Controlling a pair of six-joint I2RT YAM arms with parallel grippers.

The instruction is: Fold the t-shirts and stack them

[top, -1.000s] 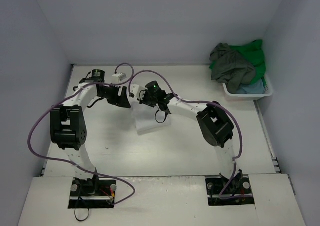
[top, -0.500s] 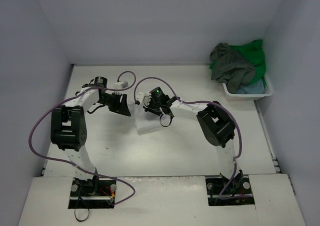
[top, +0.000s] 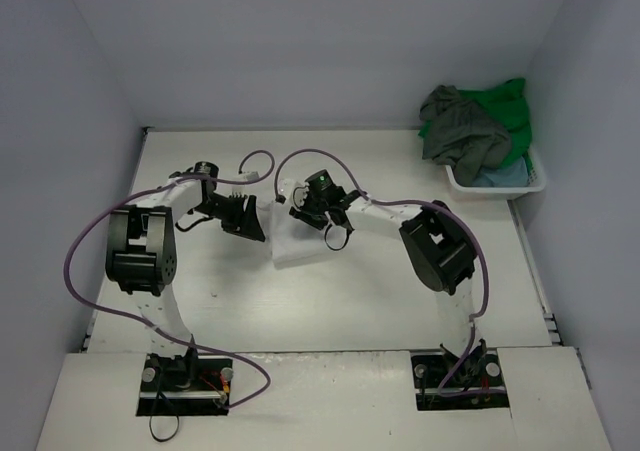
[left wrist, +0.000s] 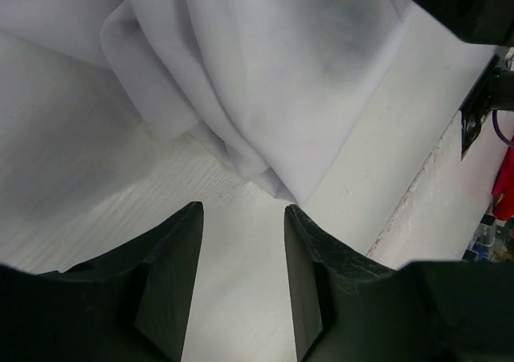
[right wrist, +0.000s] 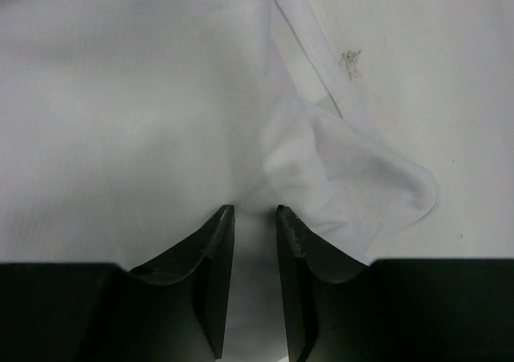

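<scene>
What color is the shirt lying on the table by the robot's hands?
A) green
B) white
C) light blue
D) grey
B: the white t-shirt lies on the table right by the left gripper and right gripper; the green shirt, grey shirt and light blue shirt sit in the basket.

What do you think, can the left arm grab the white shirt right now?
Probably yes. The left gripper is open and just short of the white shirt, with only bare table between them and nothing blocking.
</scene>
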